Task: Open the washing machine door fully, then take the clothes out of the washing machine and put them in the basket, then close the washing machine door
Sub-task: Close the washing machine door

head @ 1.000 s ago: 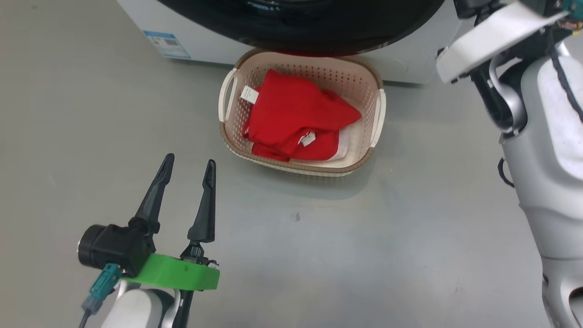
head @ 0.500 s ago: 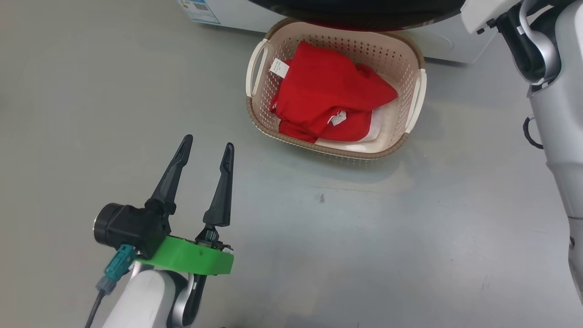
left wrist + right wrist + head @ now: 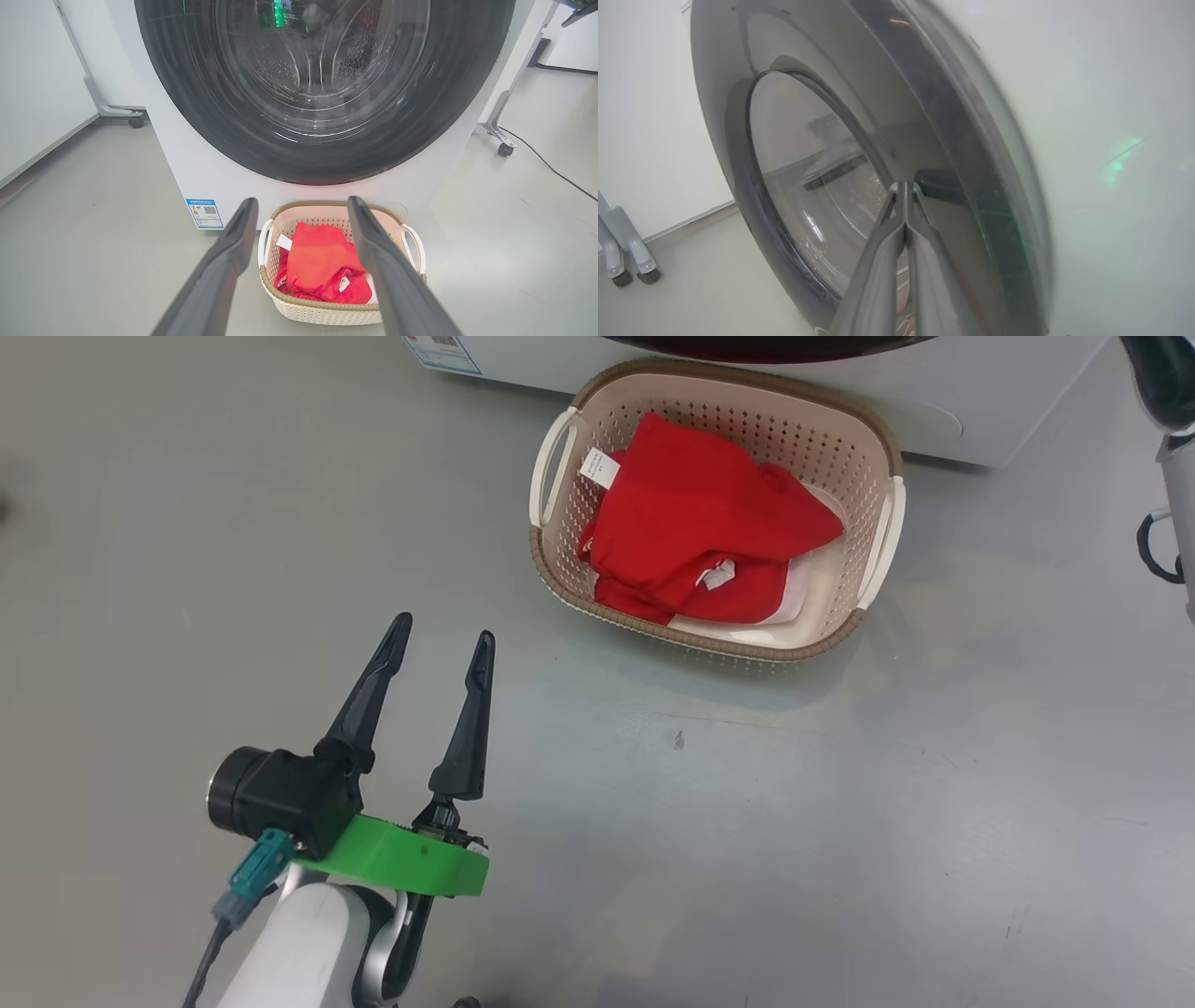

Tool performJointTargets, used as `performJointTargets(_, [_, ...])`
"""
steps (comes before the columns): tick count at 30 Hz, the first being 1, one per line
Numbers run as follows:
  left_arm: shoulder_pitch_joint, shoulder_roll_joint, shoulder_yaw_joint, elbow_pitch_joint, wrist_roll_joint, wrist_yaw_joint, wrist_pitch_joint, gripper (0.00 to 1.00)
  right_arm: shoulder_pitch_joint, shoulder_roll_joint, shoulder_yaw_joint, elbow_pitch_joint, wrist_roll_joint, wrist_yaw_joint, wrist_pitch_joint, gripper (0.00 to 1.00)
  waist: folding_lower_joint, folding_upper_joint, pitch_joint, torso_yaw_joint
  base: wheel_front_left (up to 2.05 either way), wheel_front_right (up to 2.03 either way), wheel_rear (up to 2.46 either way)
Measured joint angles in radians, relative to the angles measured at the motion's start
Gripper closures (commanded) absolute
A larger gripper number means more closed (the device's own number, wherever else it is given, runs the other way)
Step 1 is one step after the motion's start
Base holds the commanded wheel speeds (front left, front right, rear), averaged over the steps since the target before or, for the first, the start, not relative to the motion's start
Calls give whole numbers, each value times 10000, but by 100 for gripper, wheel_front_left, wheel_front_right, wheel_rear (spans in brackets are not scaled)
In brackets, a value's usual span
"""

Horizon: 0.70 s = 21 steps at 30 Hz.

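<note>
The washing machine (image 3: 187, 158) is a white box with a blue label (image 3: 203, 213). Its door (image 3: 322, 93), a glossy black ring round a glass bowl, lies against the machine's front. The cream basket (image 3: 560, 593) stands on the floor just before it, with the red clothes (image 3: 709, 523) and some white cloth heaped inside. My left gripper (image 3: 444, 627) hovers open and empty over the floor, left of and nearer than the basket (image 3: 327, 312). My right gripper (image 3: 905, 184) is shut on nothing, its tips close against the door's black ring (image 3: 971, 196) beside a dark recess.
Grey floor (image 3: 794, 821) spreads around the basket. Wheeled stand legs (image 3: 501, 140) flank the machine, another leg (image 3: 133, 119) stands at its left, and a cable (image 3: 551, 168) runs over the floor at right. A grey part of my own arm (image 3: 1178, 485) shows at the head view's right edge.
The head camera has shifted, so basket and machine sit higher and further right in its view and the right forearm has mostly left it. Both grippers hold their states.
</note>
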Motion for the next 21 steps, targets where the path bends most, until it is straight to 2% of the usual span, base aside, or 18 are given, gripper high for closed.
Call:
performJointTargets(11, [-151,-130,-23,174,100,-90,-27,0,-328,-12,-244,863,58,56,-523,100,0,0,-77,105,0,0,0])
performJointTargets(21, [-193,-165,270,257,140,-92,-27,0,-303,483,-102,1269,940,-2,-1022,100,0,0,-274,-69,0,0,0])
